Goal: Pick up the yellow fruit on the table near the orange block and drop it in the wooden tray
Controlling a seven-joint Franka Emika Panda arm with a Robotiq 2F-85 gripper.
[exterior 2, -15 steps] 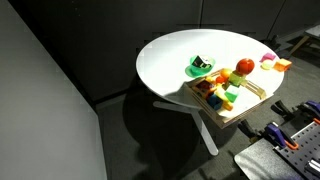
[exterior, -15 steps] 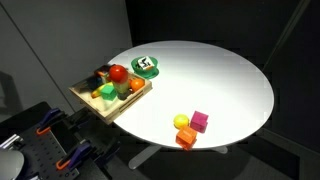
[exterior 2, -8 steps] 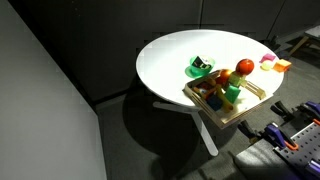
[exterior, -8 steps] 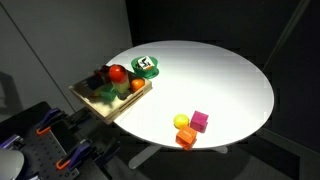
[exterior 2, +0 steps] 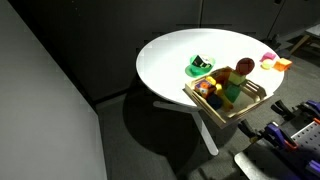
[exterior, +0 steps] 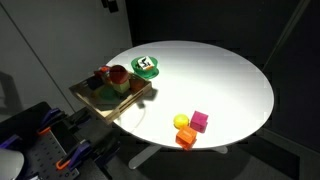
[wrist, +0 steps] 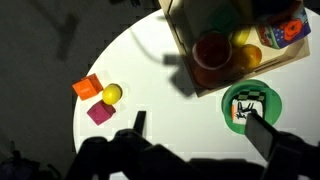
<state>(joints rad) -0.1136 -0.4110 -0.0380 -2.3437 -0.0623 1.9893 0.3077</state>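
Observation:
The yellow fruit (exterior: 181, 122) lies on the white table (exterior: 215, 75) near its front edge, between the orange block (exterior: 186, 138) and a pink cube (exterior: 200, 121). The wrist view shows the fruit (wrist: 111, 94), the orange block (wrist: 86, 87) and the wooden tray (wrist: 178, 38) from high above. The wooden tray (exterior: 84, 97) sits at the table's edge with several toy pieces in it. My gripper (wrist: 200, 132) is open and empty, well above the table, between the fruit group and the green dish (wrist: 250, 104). The fruit is visible in the exterior view where the tray (exterior 2: 252, 104) is nearest.
A green-and-white round dish (exterior: 147, 66) stands next to the tray. A red ball (exterior: 118, 72) lies in the tray among other pieces. The pink cube (wrist: 99, 112) touches the fruit group. Dark floor and equipment surround the table.
A dark shadow has spread over the tray and its pieces. The fruit, the cubes and the dish have not moved.

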